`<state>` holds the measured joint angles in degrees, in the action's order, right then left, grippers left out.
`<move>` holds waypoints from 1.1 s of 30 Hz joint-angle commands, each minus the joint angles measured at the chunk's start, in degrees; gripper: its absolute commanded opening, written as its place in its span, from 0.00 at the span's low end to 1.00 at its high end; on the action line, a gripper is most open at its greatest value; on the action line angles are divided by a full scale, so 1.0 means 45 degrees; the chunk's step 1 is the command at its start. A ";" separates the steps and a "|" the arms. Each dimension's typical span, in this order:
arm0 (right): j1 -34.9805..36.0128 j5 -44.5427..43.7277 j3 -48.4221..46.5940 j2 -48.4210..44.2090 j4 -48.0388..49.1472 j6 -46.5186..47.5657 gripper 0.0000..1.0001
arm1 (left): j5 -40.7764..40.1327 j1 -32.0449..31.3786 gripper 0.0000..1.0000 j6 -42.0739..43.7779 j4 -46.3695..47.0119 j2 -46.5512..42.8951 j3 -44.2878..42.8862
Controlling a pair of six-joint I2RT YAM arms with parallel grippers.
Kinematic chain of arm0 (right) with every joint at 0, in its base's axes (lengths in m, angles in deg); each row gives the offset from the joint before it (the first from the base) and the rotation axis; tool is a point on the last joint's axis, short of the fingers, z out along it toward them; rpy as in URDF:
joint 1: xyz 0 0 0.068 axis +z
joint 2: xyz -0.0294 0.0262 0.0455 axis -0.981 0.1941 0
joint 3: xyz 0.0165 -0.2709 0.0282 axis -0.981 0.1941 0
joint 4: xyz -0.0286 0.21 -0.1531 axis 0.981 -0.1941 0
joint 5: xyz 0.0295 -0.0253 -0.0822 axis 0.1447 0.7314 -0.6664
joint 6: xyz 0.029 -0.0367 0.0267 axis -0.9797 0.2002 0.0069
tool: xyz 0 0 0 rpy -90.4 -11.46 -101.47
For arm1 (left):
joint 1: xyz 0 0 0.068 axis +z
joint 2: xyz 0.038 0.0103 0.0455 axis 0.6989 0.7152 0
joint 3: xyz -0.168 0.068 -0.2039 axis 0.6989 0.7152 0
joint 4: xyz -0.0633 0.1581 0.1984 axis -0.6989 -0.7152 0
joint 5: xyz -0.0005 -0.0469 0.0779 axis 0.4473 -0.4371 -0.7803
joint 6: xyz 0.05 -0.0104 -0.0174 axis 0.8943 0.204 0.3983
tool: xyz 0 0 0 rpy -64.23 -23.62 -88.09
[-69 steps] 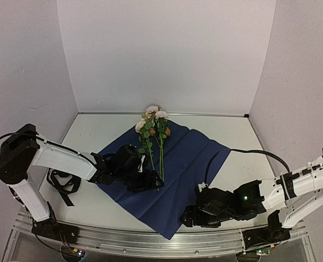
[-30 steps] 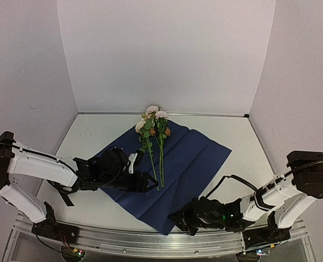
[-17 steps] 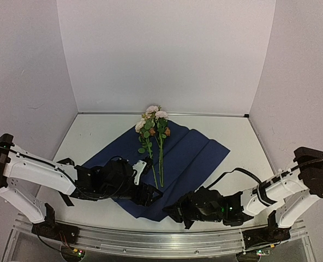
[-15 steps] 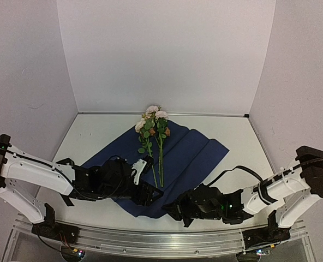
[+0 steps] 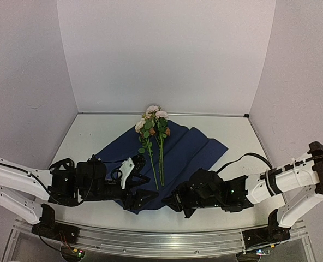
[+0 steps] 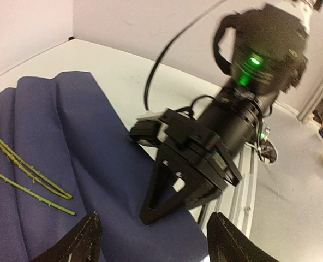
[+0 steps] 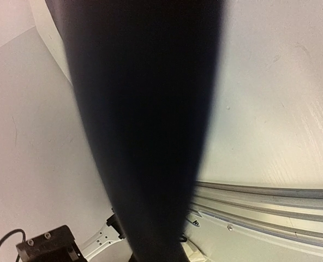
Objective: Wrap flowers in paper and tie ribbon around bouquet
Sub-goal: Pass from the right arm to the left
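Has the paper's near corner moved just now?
Yes. The near corner of the paper has drawn away from the front rail, toward the flowers, pinched by the right gripper.

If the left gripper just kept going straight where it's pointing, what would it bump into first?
Most likely the right gripper: it sits straight ahead of the open left gripper, pinched shut on the near edge of the navy paper. Depth is unclear, so it may brush the paper first.

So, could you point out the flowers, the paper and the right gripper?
the flowers (image 5: 147,131): top view, leaves under the heads.
the paper (image 5: 190,150): top view, bare navy face.
the right gripper (image 6: 147,218): left wrist view, closed fingertips.
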<state>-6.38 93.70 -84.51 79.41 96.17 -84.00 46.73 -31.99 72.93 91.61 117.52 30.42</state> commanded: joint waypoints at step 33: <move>-0.0117 0.1015 -0.0994 0.0127 -0.0959 -0.1556 0.29 | -0.2536 -0.1959 0.01 0.2538 -0.1246 0.3416 -0.1946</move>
<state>-6.78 98.10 -86.10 80.04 92.52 -84.09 36.29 -40.65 83.68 85.10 131.78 24.82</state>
